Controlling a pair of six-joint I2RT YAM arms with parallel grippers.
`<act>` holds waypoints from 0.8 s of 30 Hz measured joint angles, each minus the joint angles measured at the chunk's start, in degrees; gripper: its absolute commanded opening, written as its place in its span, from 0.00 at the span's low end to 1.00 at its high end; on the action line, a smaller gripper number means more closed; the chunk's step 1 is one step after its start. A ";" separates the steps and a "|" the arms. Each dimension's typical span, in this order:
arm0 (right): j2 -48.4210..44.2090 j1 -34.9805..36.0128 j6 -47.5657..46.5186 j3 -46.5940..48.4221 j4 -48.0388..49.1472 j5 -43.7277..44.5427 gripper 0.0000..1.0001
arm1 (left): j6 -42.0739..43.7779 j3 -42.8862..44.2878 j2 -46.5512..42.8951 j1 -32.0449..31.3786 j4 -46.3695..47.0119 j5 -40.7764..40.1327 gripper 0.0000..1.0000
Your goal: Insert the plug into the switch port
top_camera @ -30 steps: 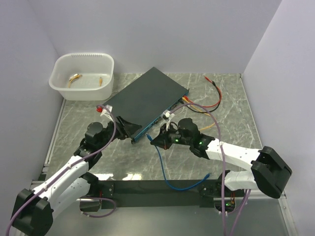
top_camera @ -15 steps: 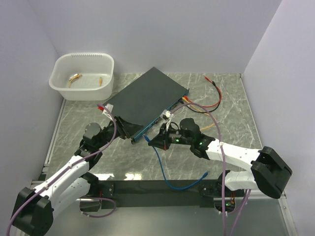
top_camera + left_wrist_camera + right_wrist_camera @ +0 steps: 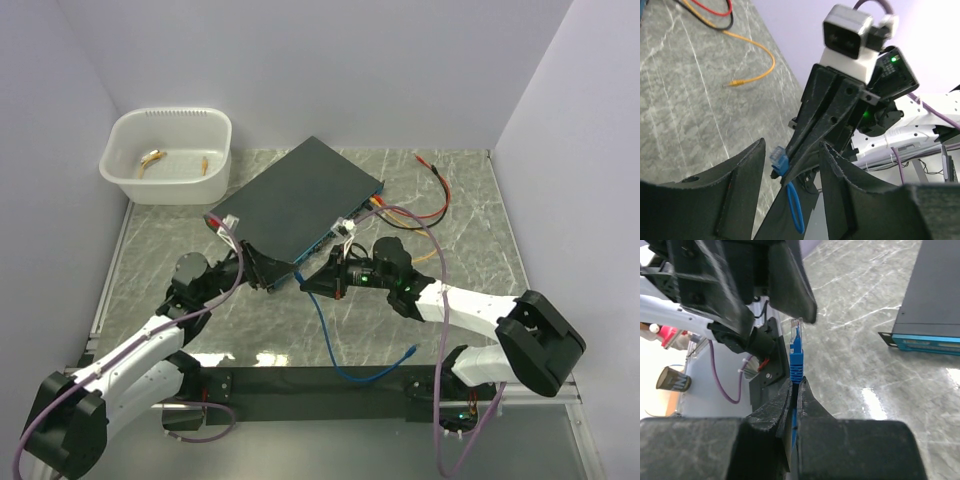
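While the right fingers pinch the blue plug by its boot, its clear tip poking out beyond them, the left fingers stand apart close by that tip, holding nothing. Off to one side on the table lies the black switch. The switch port in its teal face is untouched. 1 step looks done, the pickup; 2 are left, aligning and pushing in.

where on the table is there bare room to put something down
Bare tabletop lies between the white tub and the left arm, and by the right wall past the orange cable. Crowded: in front of the switch, where left tool and right tool meet at the blue plug.
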 measured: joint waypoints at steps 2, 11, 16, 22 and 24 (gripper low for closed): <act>0.17 0.00 0.55 -0.20 0.96 -0.52 0.00 | 0.20 0.00 1.05 -0.61 -0.09 -0.09 0.50; 0.39 -0.02 1.79 -0.33 3.28 -1.75 0.00 | 0.17 0.02 2.86 -2.16 -0.39 -1.86 0.17; 1.11 -0.09 1.92 -0.52 3.39 -1.38 0.29 | 0.76 0.90 2.36 -2.58 -2.64 -2.95 0.01; -4.35 0.68 -6.64 1.90 -10.25 8.22 0.91 | 1.79 9.40 5.20 -2.67 -16.46 -8.26 0.00; -6.88 1.75 -11.04 5.11 -16.59 14.36 0.91 | 1.57 13.00 7.69 -2.67 -21.16 -10.05 0.00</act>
